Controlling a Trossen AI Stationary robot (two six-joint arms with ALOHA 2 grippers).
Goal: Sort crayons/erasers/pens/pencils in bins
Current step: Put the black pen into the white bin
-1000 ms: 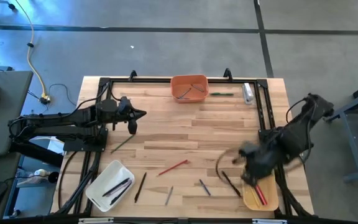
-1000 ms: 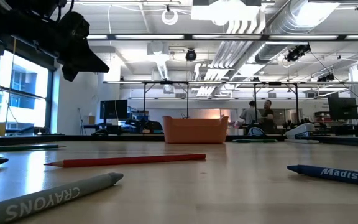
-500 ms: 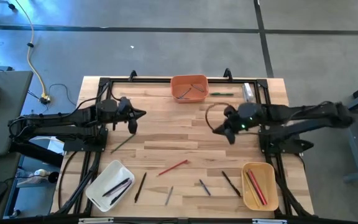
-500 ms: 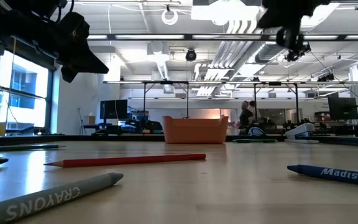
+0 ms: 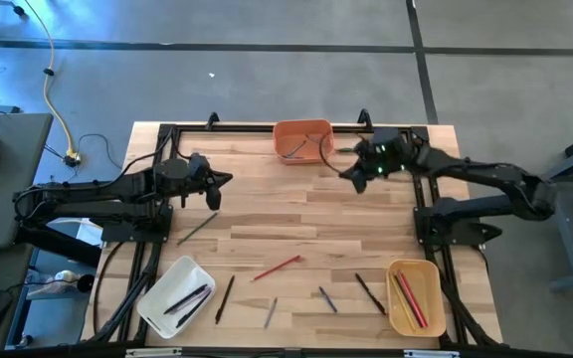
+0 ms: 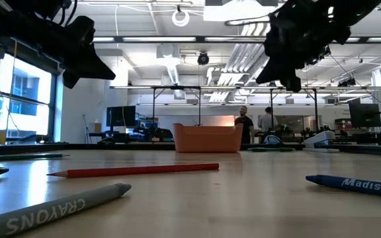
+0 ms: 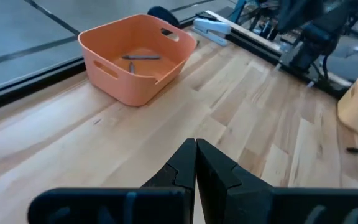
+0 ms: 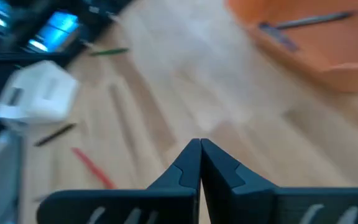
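Bins: three, orange bin (image 5: 303, 140), white bin (image 5: 175, 295), tan bin (image 5: 415, 296).
Writing: grey crayon (image 6: 58, 207) "CRAYONS".
Left gripper (image 5: 223, 182): fingers pressed together.
Right gripper (image 5: 347, 173): fingers pressed together, empty.

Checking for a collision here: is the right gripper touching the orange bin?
Apart. In the high view bare wood separates the right gripper from the orange bin; the low view shows it raised well above the table.

Orange bin (image 5: 302, 139), white bin (image 5: 175, 295), tan-yellow bin (image 5: 415, 297), red pencil (image 5: 278, 268), pale striped wooden table (image 5: 267, 209).
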